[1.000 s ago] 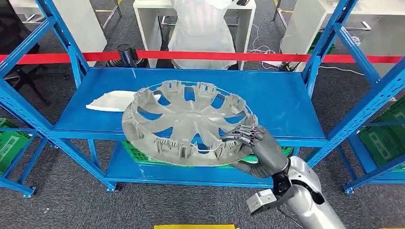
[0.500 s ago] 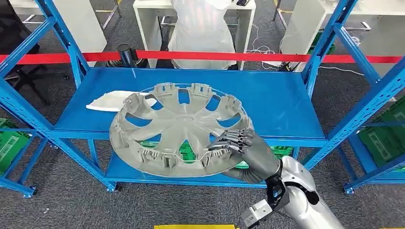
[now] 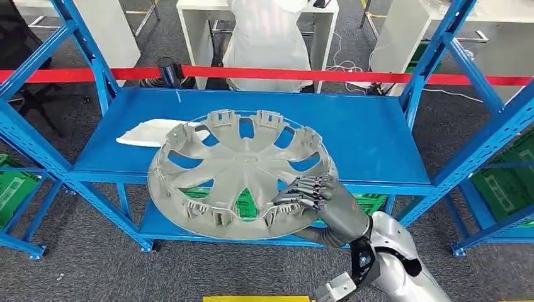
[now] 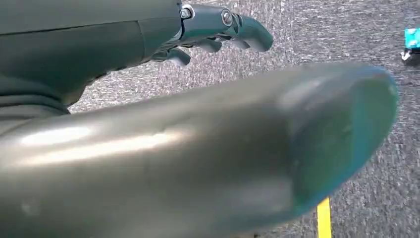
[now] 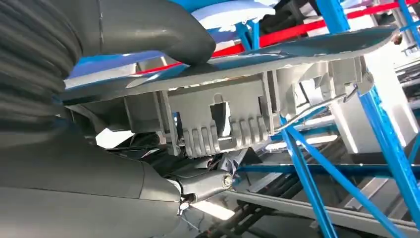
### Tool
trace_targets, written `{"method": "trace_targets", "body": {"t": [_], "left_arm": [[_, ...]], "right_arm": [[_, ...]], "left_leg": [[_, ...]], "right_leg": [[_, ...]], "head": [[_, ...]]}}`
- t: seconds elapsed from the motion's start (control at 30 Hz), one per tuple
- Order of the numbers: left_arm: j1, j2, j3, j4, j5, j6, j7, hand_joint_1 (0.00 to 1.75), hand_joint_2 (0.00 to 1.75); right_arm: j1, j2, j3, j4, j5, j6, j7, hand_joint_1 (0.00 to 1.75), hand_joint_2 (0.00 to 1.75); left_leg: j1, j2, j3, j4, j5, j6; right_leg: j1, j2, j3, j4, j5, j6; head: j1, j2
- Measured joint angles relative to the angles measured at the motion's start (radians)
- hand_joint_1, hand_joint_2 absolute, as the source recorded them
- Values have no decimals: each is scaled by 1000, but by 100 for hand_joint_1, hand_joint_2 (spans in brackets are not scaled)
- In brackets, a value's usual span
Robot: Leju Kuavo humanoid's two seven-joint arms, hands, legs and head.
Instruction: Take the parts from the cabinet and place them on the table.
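Robot hand (image 3: 327,204) clamped on hubcap (image 3: 236,173) rim

The wheel cover (image 3: 239,173) is plain matte grey, its spokes showing blue shelf and green crate through the gaps. The right robot hand (image 3: 324,204) is dark grey, on a silver arm. The shelving rack (image 3: 371,135) is bright blue. Near the shelf's left edge lies a white moulded part (image 3: 148,133). A red barrier tape (image 3: 252,73) runs behind. The carpet floor (image 3: 94,270) is speckled dark grey, with a yellow floor line (image 4: 323,223).
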Motion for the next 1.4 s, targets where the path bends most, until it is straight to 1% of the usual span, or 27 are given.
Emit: {"method": "trace_targets", "body": {"t": [0.07, 0.1, 0.13, 0.2, 0.23, 0.27, 0.4, 0.47, 0.53, 0.57, 0.6, 0.63, 0.7, 0.73, 0.77, 0.87, 0.9, 0.93, 0.97, 1.03, 1.07, 1.1, 1.17, 1.23, 1.27, 1.3, 1.4], "left_arm": [[1, 1, 0, 0, 0, 0, 0, 0, 0], [0, 1, 0, 1, 0, 0, 0, 0, 0], [0, 1, 0, 1, 0, 0, 0, 0, 0], [0, 0, 0, 0, 0, 0, 0, 0, 0], [-1, 0, 0, 0, 0, 0, 0, 0, 0], [-2, 1, 0, 0, 0, 0, 1, 0, 0], [1, 3, 0, 1, 0, 0, 1, 0, 0], [2, 2, 0, 2, 2, 0, 1, 0, 0], [2, 2, 0, 2, 3, 0, 1, 0, 0], [2, 2, 0, 2, 3, 0, 1, 0, 0], [3, 2, 0, 2, 3, -1, 1, 0, 0], [4, 2, 0, 2, 3, -2, 1, 0, 0], [3, 2, 1, 2, 3, -2, 1, 0, 0], [2, 2, 1, 2, 3, -2, 1, 0, 0], [1, 2, 1, 1, 3, -2, 1, 0, 0], [2, 2, 1, 2, 6, -1, 0, 0, 0], [3, 2, 2, 2, 9, -1, -1, 0, 0], [3, 2, 3, 2, 11, -1, -3, 0, 0], [2, 2, 5, 2, 12, 0, -4, 0, 0], [2, 1, 6, 2, 12, 0, -6, 0, 0], [3, 2, 6, 2, 12, 0, -6, 0, 0], [4, 2, 6, 2, 12, 0, -5, 0, 0], [3, 2, 7, 2, 11, 0, -4, 0, 0], [2, 2, 7, 2, 11, 0, -2, 0, 0], [2, 0, 7, 1, 11, 0, -2, 0, 0], [1, 0, 8, 1, 11, 1, -2, 0, 0], [4, -2, 8, 2, 13, 6, -2, 0, 0]], "right_arm": [[6, -2, 1, 0, 0, -1, 0, 175, 175], [10, -4, 2, 0, 0, -1, 0, 175, 175], [14, -5, 2, 0, 0, -1, 0, 175, 175], [13, -8, 2, 0, 0, -1, 1, 175, 175], [10, -8, 2, -1, 0, -1, 2, 175, 175], [9, -8, 2, -1, 0, 2, 5, 175, 175], [-1, -9, 2, -3, 0, 6, 15, 175, 175], [1, -10, 2, -4, 1, 6, 16, 175, 175], [6, -11, 2, -4, 1, 6, 16, 175, 175], [8, -12, 2, -4, 1, 6, 16, 175, 175], [12, -12, 2, -4, 1, 6, 16, 175, 175], [14, -12, 2, -4, 1, 6, 16, 175, 175], [13, -13, 2, -3, 0, 6, 16, 175, 175], [12, -13, 2, -3, 0, 6, 16, 175, 175], [12, -13, 2, -4, 0, 5, 16, 175, 175], [7, -13, 4, -3, -1, 5, 15, 175, 175], [5, -13, 4, -3, -1, 5, 15, 175, 175], [2, -13, 4, -1, -1, 5, 15, 175, 175], [-2, -13, 4, 1, -1, 5, 15, 175, 175], [-9, -12, 7, 4, -1, 6, 15, 175, 175], [-13, -12, 9, 6, -1, 7, 16, 175, 175], [-19, -12, 12, 10, -1, 10, 18, 175, 175], [-25, -12, 14, 14, -1, 14, 22, 175, 175], [-37, -12, 17, 14, -2, 17, 24, 175, 175], [-46, -12, 18, 14, -2, 17, 24, 175, 175], [-48, -12, 18, 14, -4, 17, 24, 175, 175], [-49, -12, 19, 14, -8, 16, 21, 175, 175]], "left_leg": [[0, 4, -4, 4, 0, 0], [1, 4, -6, 7, 0, 0], [3, 4, -8, 12, -1, -2], [8, 1, -15, 25, -4, -10], [9, 0, -21, 33, -5, -18], [7, -4, -29, 35, -3, -27], [5, -12, -41, 33, 14, -55], [7, 12, -65, 89, -52, -66], [14, 22, -115, 244, -154, -78], [15, 24, -131, 305, -179, -82], [15, 25, -128, 326, -178, -83], [17, 25, -101, 300, -155, -83], [18, 28, 3, 145, -90, -80], [18, 31, 71, 41, -79, -79], [11, 29, 91, 10, -94, -69], [6, 26, 68, 15, -76, -50], [7, 26, 63, 8, -66, -37], [11, 30, 56, 4, -53, -24], [11, 30, 44, 4, -44, -16], [8, 30, 20, 6, -22, -9], [5, 29, 5, 7, -12, -7], [3, 29, -12, 10, -1, -6], [-1, 28, -40, 17, 16, -6], [-4, 26, -61, 24, 31, -9], [-5, 26, -69, 27, 38, -13], [-5, 27, -71, 25, 48, -19], [-2, 26, -74, 16, 74, -37]], "right_leg": [[-2, 0, -58, 119, -37, 5], [-4, -1, -65, 128, -23, 6], [-8, -1, -47, 89, 16, 9], [-15, -1, 31, -71, 103, 13], [-16, 2, 58, -132, 92, 14], [-8, 10, 58, -119, 109, 2], [-12, 3, 37, -132, 121, -33], [-14, -3, 24, -133, 134, -49], [-12, -9, 5, -133, 148, -50], [-12, -13, -4, -132, 154, -49], [-13, -17, -12, -132, 161, -48], [-13, -19, -21, -132, 168, -45], [-14, -21, -34, -131, 180, -38], [-14, -22, -38, -130, 187, -32], [-11, -22, -42, -131, 194, -25], [-13, -23, -39, -141, 216, -5], [-14, -23, -41, -144, 224, 4], [-18, -19, -48, -131, 200, 7], [-16, -17, -62, -93, 149, 9], [-15, -15, -107, 50, 42, 15], [-13, -15, -126, 122, 9, 15], [-12, -15, -130, 169, 4, 12], [-6, -15, -64, 108, 60, 2], [6, -12, 61, -65, 105, -18], [13, -11, 104, -141, 69, -34], [15, -13, 108, -153, 78, -26], [19, -12, 97, -165, 99, -41]], "head": [[0, 0], [0, 0], [0, 0], [0, 0], [0, 0], [1, 0], [1, 0], [-5, 0], [-9, 0], [-9, 0], [-9, 0], [-9, 0], [-9, 0], [-10, 0], [-10, 0], [-8, 0], [-9, 0], [-8, 0], [-7, 0], [-6, 0], [-5, 0], [-6, 0], [-5, 0], [-5, 0], [-6, 0], [-8, 0], [-3, 0]]}}
